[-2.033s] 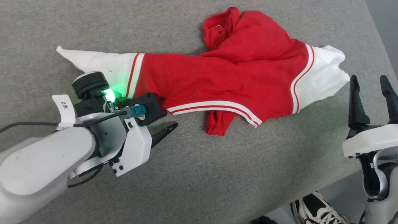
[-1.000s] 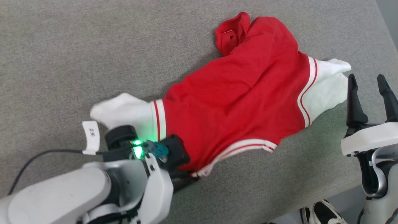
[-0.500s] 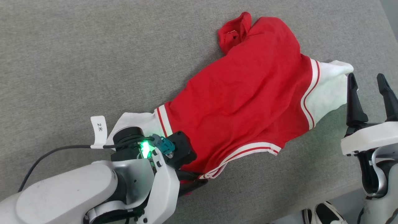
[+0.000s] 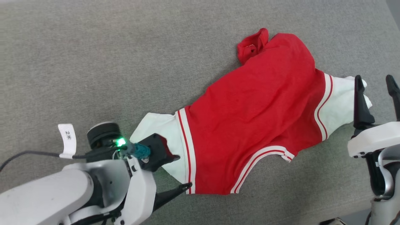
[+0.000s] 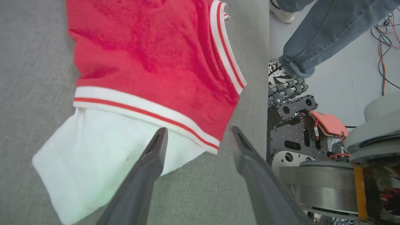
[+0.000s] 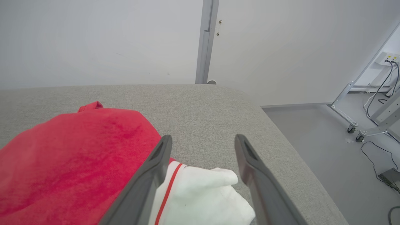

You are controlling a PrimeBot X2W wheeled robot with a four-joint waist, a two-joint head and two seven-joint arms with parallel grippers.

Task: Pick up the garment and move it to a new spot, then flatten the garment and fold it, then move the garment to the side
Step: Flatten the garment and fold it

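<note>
The garment (image 4: 250, 125), red with white sleeves and striped trim, lies crumpled in a diagonal across the grey table (image 4: 93, 62). Its chest characters are hidden. My left gripper (image 4: 183, 172) stands open at the garment's near left corner, just off the white sleeve (image 4: 159, 128). In the left wrist view the garment's (image 5: 150, 56) striped corner lies just beyond the parted fingertips of that gripper (image 5: 198, 134), with nothing held. My right gripper (image 4: 375, 84) is open too, hovering over the other white sleeve (image 6: 203, 187), which shows between its fingers (image 6: 153, 165).
The table's near edge (image 4: 328, 200) runs close under the garment and its right edge (image 6: 281, 131) drops to the floor. A person's jeans leg (image 5: 318, 34) and shoe stand beside the robot's base (image 5: 300, 131). Open cloth surface stretches left and back.
My left gripper pulled the garment's left end toward the near edge, then opened and let it go, backing off slightly. The head camera shifted. The right gripper stayed open.
</note>
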